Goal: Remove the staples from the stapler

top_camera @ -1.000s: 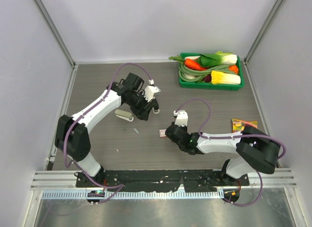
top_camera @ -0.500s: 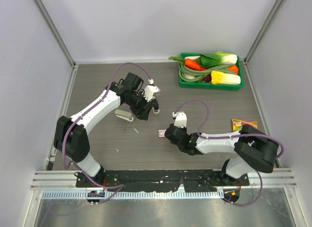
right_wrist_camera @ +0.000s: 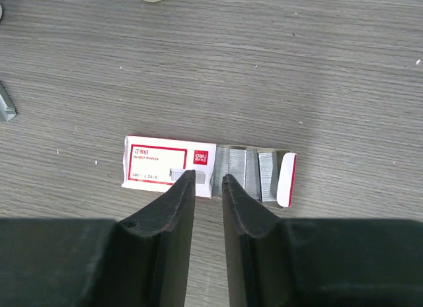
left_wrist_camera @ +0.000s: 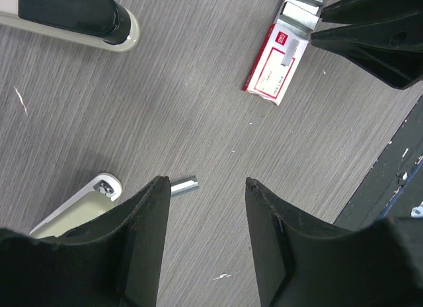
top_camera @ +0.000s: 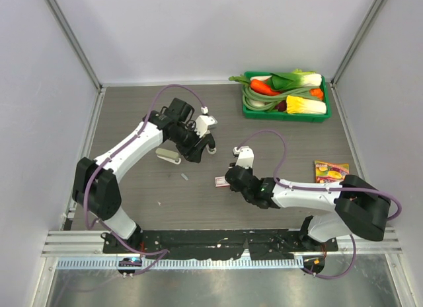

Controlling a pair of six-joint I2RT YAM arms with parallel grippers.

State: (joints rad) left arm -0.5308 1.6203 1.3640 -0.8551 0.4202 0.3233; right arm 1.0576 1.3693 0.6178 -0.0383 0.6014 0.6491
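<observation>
Left arm (top_camera: 125, 150) and right arm (top_camera: 310, 196) — white links, black joints and bases, a mauve cable (top_camera: 173, 89) looped along each. Left gripper (left_wrist_camera: 206, 183) — matte black fingers (left_wrist_camera: 142, 241), broad, tapering to blunt tips.

**A:** What's on the table (top_camera: 132, 115)?

**B:** Dark grey woodgrain top. Left of centre is the stapler (top_camera: 168, 155), with a short staple strip (top_camera: 185, 177) just below-right of it, apart. Mid-frame there's a red-and-white staple box (top_camera: 219, 181), open at one end. Green vegetable crate (top_camera: 284, 116) upper right, yellow packet (top_camera: 330, 170) at the right edge.
</observation>
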